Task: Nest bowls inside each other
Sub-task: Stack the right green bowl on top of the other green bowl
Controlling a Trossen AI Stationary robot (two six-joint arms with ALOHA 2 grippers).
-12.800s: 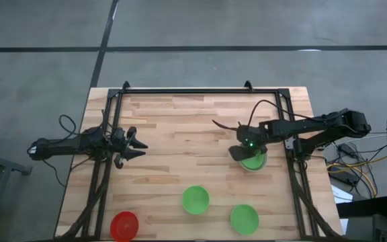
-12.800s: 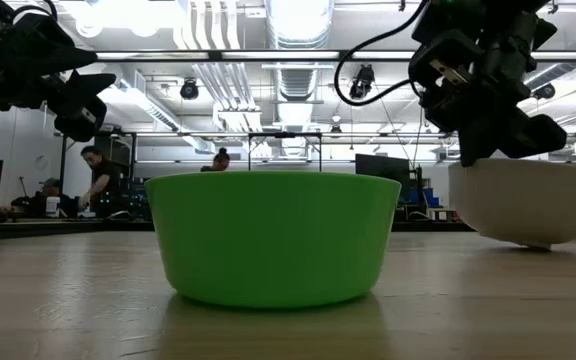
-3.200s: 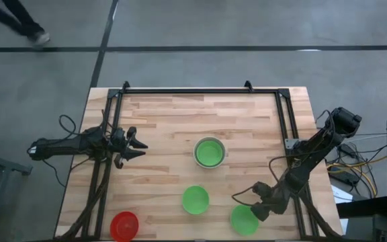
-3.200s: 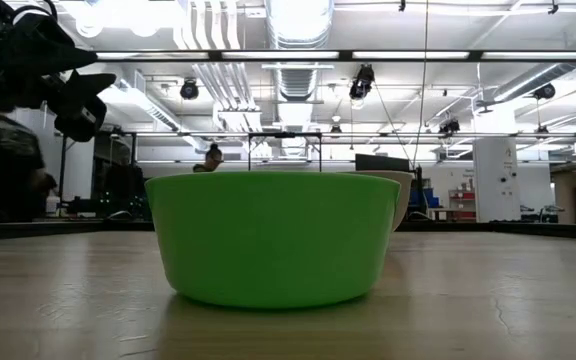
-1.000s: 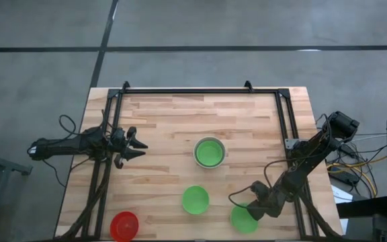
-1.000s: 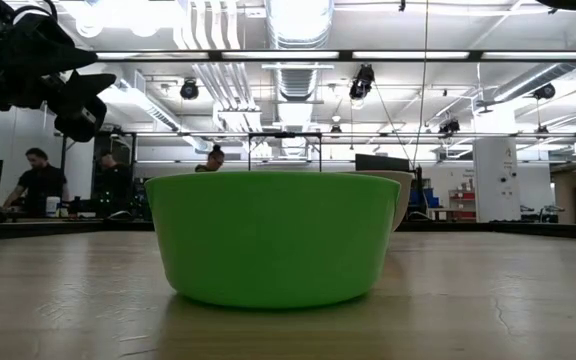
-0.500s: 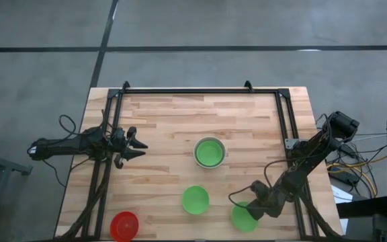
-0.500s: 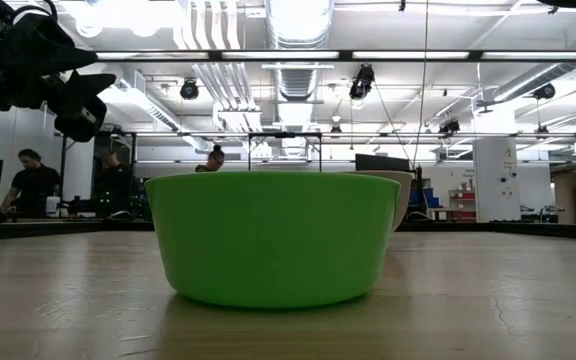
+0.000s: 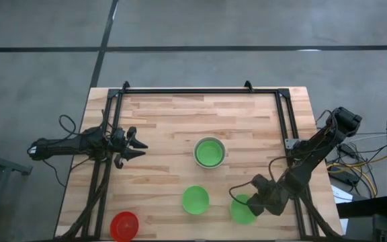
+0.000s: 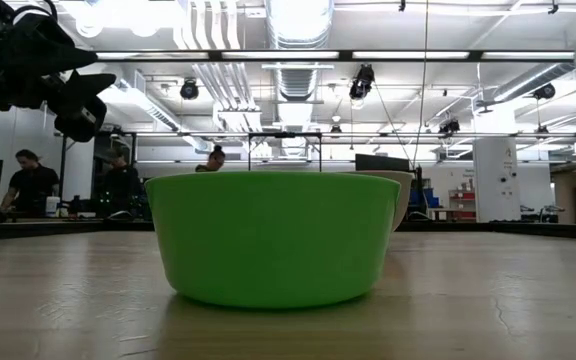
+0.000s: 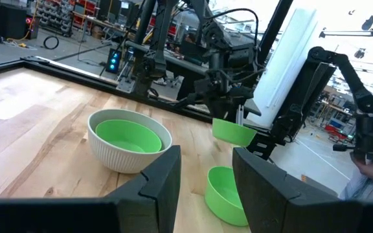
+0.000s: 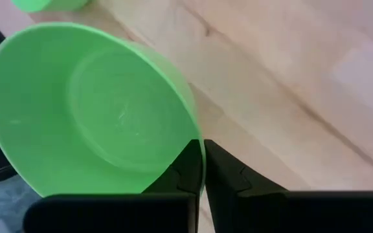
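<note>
Right hand (image 9: 250, 202) clamped on rim of green bowl (image 9: 242, 210), lifted at lower right of the high view; next, carry to white bowl (image 9: 209, 152) at centre; left hand (image 9: 138, 144) idle, fingers apart.

left arm (image 9: 72, 146): dark, slim, black cable looping off it | right arm (image 9: 308, 161): dark, jointed, black cable | fingers (image 12: 180, 175): black, angular

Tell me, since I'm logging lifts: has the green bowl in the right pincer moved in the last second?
Yes. The green bowl, pinched by the right pincer, shifted slightly toward the table frame's far rail.
</note>
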